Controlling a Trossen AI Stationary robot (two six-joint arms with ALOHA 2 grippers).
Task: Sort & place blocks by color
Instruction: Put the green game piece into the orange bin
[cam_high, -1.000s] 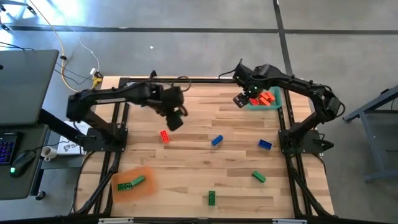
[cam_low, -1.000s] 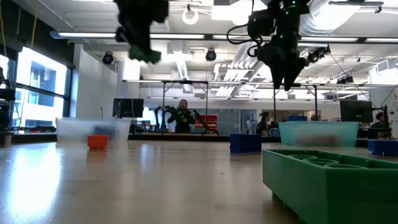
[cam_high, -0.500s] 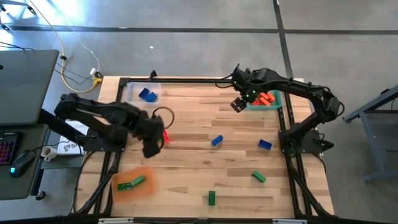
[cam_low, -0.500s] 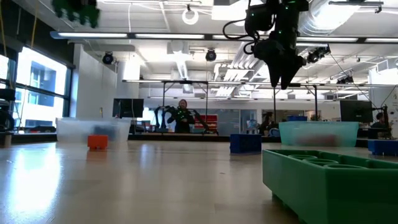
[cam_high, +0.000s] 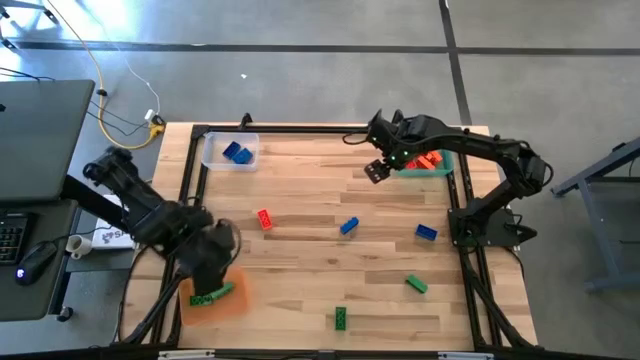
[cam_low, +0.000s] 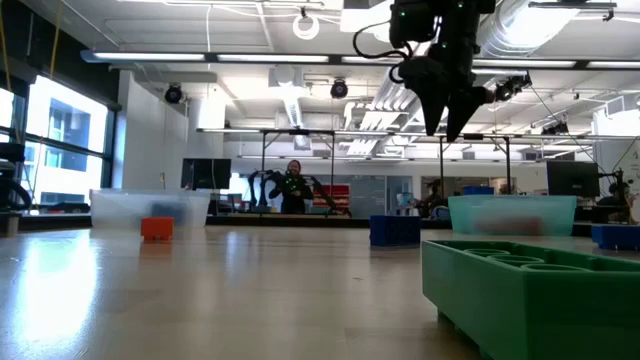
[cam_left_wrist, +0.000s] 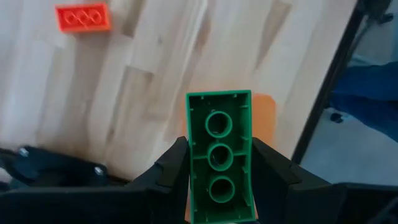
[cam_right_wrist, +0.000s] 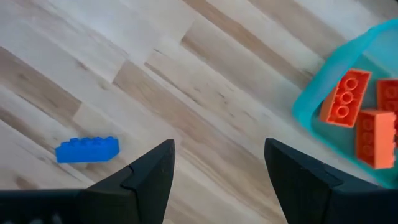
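I've got the L gripper (cam_left_wrist: 219, 177) clamped on a green block (cam_left_wrist: 219, 155), hollow underside facing the wrist cam, above the orange tray (cam_high: 232, 298) at the near-left corner, where two other green bricks (cam_high: 211, 295) already lie. R gripper (cam_right_wrist: 217, 168) hangs w/ fingers spread wide, nothing in them, just beside the teal tray (cam_right_wrist: 311, 99) holding red-orange blocks (cam_right_wrist: 345, 96). Loose on the table: red brick (cam_high: 264, 219), blue ones (cam_high: 348, 226), greens near the front.

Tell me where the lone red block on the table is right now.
In the high view the red block lies on the bare wood left of centre, apart from the trays, between the left gripper and the blue block at mid-table.
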